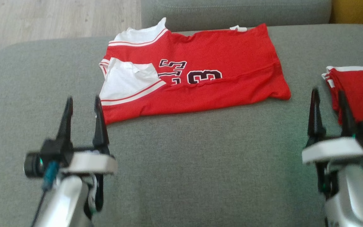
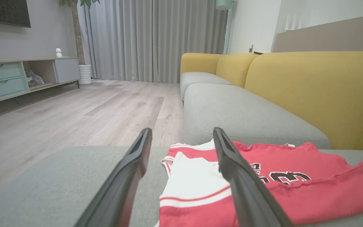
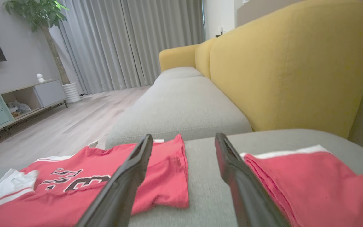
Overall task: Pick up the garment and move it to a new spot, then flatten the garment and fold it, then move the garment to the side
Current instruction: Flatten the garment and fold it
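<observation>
**Grey sofa (image 1: 200,164): jersey (image 1: 219,53) lying loose, nothing gripped**

Head view: the jersey is lying across the far middle of the seat, red with white sleeves turned in and dark numerals showing. It is looking partly folded, judging by the doubled near edge. The left gripper (image 1: 83,98) is hovering at its near-left corner, jaws spread and empty (whether a finger is brushing the cloth, I cannot tell). The right gripper (image 1: 327,91) is standing released too, well apart from the jersey and just beside a pile (image 1: 362,94) of folded red cloth.

Left wrist view: the left gripper (image 2: 182,130) is framing a white sleeve between its parted fingers, with bare floor (image 2: 74,110) running beyond the seat edge.

Right wrist view: the right gripper (image 3: 184,136) is pointing at the grey strip between the jersey (image 3: 162,170) and the pile (image 3: 310,179).

Risks, as I am judging them: a pinch catching just the top layer would be peeling the fold open. A right-hand reach starting this close to the pile could be snagging it. Dragging leftward could be tipping the jersey off the seat.
</observation>
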### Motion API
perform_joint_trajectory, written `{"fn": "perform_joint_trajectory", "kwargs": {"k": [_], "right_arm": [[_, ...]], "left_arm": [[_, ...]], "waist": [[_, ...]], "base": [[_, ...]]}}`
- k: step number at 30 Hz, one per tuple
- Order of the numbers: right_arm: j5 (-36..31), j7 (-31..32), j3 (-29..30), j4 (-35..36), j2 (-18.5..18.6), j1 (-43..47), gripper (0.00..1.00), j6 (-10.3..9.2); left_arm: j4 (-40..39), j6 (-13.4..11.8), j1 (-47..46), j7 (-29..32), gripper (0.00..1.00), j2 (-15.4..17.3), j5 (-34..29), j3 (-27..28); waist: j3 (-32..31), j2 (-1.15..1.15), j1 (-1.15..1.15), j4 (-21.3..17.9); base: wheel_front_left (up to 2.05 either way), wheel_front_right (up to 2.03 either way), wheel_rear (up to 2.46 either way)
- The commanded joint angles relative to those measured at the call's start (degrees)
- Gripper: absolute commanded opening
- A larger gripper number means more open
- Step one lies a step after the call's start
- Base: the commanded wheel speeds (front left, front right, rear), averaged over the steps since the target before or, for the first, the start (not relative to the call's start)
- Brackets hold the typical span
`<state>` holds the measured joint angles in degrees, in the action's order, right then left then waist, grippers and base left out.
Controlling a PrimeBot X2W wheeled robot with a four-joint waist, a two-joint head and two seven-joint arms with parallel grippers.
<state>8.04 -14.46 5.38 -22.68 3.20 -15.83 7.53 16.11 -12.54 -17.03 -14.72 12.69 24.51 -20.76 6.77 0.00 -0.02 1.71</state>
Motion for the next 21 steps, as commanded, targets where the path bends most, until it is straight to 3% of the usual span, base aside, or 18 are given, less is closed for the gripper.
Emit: {"fn": "perform_joint_trajectory", "kwargs": {"k": [1, 10, 15, 21], "right_arm": [[1.00, -0.52, -2.16, 3.17, -0.28, 0.13, 1.00, -0.04], [1.61, -0.53, -4.36, 7.28, -0.31, 5.69, 1.00, -0.04], [2.00, -0.53, -5.62, 8.20, -0.32, 4.87, 1.00, -0.04], [2.60, -0.53, -7.13, 9.34, -0.32, 3.87, 1.00, -0.04]], "left_arm": [[-2.27, 0.29, -0.25, -0.27, 1.00, 0.19, -1.10, 3.29], [-1.28, 4.04, 3.83, -0.28, 1.00, -2.90, -5.42, 8.19], [5.93, 6.15, 0.90, 0.19, 1.00, -2.87, -6.19, 7.45], [14.72, 6.37, -4.10, 3.14, 1.00, -1.91, -5.78, 7.78]], "waist": [[-0.63, 0.00, 0.02, 0.11], [-0.70, 0.00, 0.02, -1.12], [0.61, 0.00, 0.02, -2.34], [2.99, 0.00, 0.02, -3.94]], "base": [[0.00, 0.00, 0.00], [0.00, 0.00, 0.00], [0.00, 0.00, 0.00], [0.00, 0.00, 0.00]]}}
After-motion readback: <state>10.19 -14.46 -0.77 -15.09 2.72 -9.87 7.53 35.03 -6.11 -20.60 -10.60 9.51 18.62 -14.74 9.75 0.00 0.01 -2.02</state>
